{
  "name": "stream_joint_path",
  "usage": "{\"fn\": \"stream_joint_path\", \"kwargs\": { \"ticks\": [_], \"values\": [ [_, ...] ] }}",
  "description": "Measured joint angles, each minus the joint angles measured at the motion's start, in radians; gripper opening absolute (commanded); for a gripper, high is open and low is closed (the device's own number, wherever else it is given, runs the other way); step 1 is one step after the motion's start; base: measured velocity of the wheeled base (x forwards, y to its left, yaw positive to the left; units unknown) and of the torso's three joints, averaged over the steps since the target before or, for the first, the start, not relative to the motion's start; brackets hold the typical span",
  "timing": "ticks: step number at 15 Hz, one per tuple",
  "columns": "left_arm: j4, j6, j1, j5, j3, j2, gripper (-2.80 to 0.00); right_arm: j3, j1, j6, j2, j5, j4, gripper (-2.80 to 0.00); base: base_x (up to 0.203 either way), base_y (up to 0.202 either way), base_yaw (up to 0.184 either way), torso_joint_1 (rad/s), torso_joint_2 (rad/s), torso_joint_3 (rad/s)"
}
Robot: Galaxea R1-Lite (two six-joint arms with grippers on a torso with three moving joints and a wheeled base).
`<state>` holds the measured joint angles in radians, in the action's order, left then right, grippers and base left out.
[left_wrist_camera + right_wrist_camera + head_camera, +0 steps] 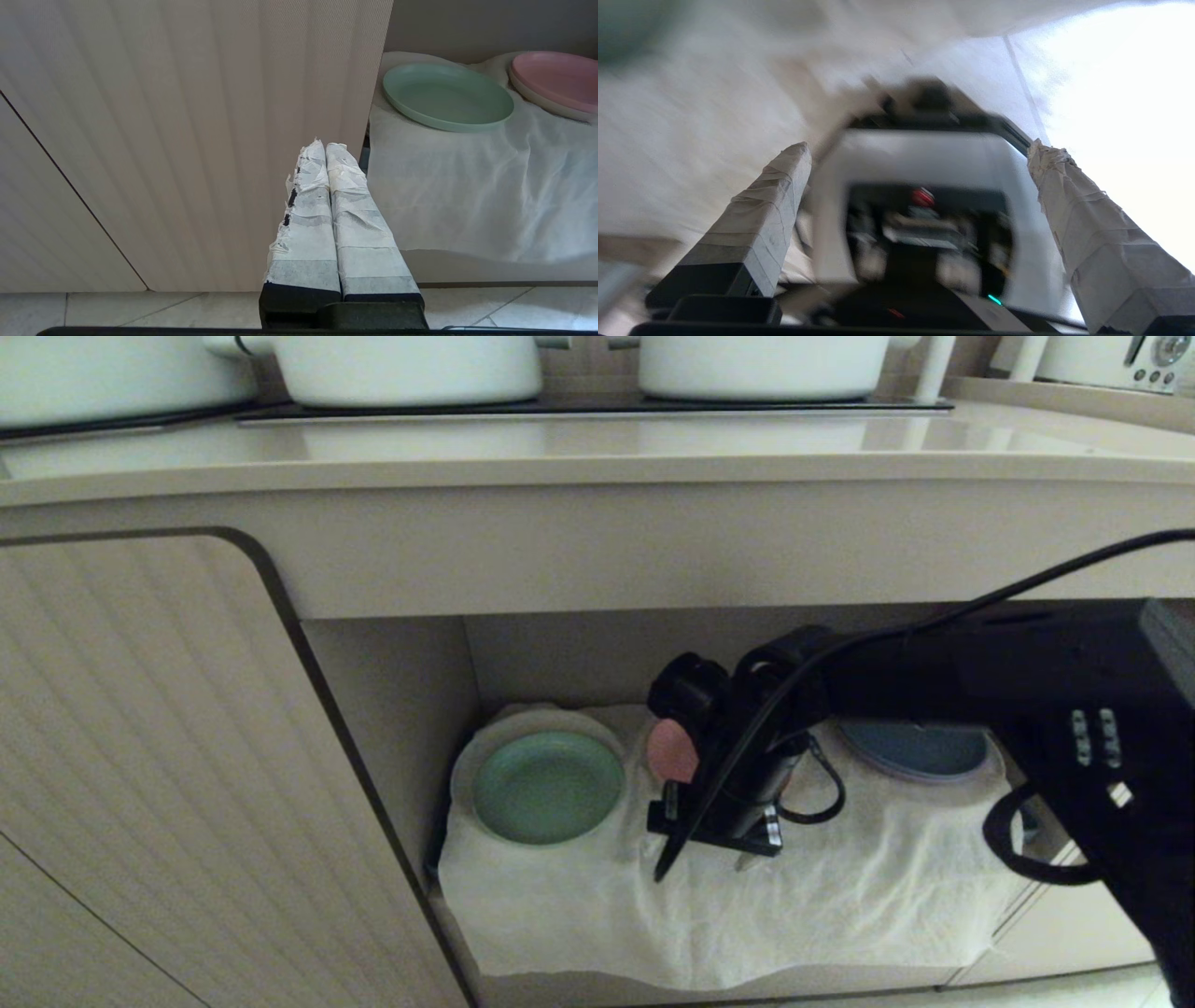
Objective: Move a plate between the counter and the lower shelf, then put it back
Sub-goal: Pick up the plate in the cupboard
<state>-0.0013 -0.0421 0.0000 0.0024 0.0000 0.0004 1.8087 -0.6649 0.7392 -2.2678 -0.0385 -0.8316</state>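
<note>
Mint-green plate (pixel 547 787) on cloth (pixel 840 896); right hand (pixel 709 835) beside it, fingers apart, fronting pink plate (pixel 670 751).

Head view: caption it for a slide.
Green plate rests on the cloth-draped lower shelf; open right gripper hangs beside it.

Mint-green plate (pixel 547 787) on off-white wrinkled cloth (pixel 579 905). Pink plate (pixel 553 74), dusty-blue plate (pixel 920 751). Beige countertop (pixel 597 453) with black hob strip (pixel 588 409); white pots (pixel 411 369). Cupboard door (pixel 140 756) beige, fine vertical ribbing, dark edge line. Right arm (pixel 1027 681) black; fingers (pixel 770 205) wrapped in white tape.
</note>
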Motion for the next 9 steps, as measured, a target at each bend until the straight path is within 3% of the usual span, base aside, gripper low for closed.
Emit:
{"fn": "stream_joint_path", "kwargs": {
  "ticks": [5, 6, 9],
  "values": [
    [0.000, 0.000, 0.000, 0.000, 0.000, 0.000, -2.80, -0.222, 0.008, -0.118, 0.114, -0.003, 0.000, 0.00, 0.000, 0.000, 0.000, 0.000, 0.00, 0.000],
    [0.000, 0.000, 0.000, 0.000, 0.000, 0.000, -2.80, -0.278, 0.011, -0.149, 0.141, -0.003, 0.005, -2.80, 0.000, 0.000, 0.000, 0.000, 0.00, 0.000],
    [0.000, 0.000, 0.000, 0.000, 0.000, 0.000, -2.80, -0.460, 0.017, -0.260, 0.239, -0.024, 0.038, -2.80, 0.000, 0.000, 0.000, 0.000, 0.00, 0.000]
  ]
}}
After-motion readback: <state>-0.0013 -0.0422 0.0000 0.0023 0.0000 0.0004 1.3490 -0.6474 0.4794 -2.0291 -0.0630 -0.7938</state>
